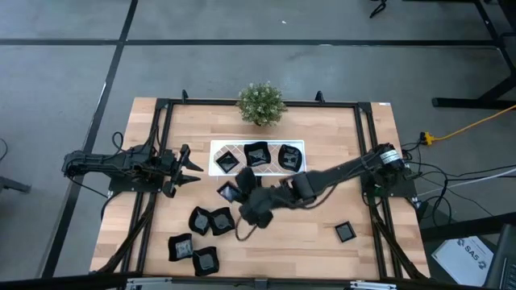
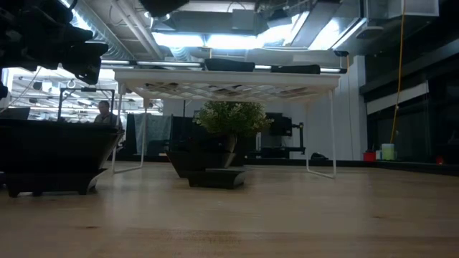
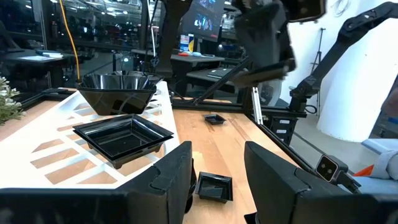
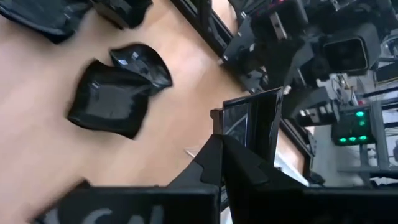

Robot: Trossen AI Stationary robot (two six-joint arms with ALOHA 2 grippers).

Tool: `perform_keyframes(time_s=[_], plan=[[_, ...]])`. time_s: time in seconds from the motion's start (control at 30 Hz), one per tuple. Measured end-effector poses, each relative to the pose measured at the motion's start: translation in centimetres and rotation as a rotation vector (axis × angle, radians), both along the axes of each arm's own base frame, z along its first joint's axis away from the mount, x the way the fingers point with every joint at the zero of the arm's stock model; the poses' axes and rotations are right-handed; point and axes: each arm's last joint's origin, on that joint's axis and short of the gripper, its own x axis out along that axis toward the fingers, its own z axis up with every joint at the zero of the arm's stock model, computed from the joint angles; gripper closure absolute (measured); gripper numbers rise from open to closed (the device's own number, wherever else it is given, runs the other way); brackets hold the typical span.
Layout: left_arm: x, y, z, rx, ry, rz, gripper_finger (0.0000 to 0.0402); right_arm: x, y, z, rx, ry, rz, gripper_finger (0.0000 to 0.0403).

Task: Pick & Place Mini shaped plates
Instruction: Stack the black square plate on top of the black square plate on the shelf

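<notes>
Right end effector (image 4: 239, 134) pinches a mini plate (image 4: 252, 118) above the table (image 1: 322, 242).

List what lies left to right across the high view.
left gripper → white tray → right gripper, shut on a mini plate → lone mini plate

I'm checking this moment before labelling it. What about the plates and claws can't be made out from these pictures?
- Plate under the right claw: high view, the arm covers it.
- Plate the right claw has pinched: right wrist view, its rim, inside and side walls show; fingers hide the rest.
- Plates on the white tray: low view, seen from beneath, so hidden.
- Plate patterns: high view, too small.
- Left claw, open and empty: low view, too dark to identify.
</notes>
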Motion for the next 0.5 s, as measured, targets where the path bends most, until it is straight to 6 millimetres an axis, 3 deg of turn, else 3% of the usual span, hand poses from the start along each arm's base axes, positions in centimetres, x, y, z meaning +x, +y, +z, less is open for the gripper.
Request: perform_keyframes(time_s=[0.3,0.5], plan=[[0.0,0.0,0.0,0.000,0.000,0.000,0.0258,1.5,-5.9,0.0,-0.024,0.024,-0.013,0.0394],[0.0,0.0,0.0,0.000,0.001,0.000,0.0258,2.1,-9.1,0.0,0.049,0.017,-0.032,0.0394]])
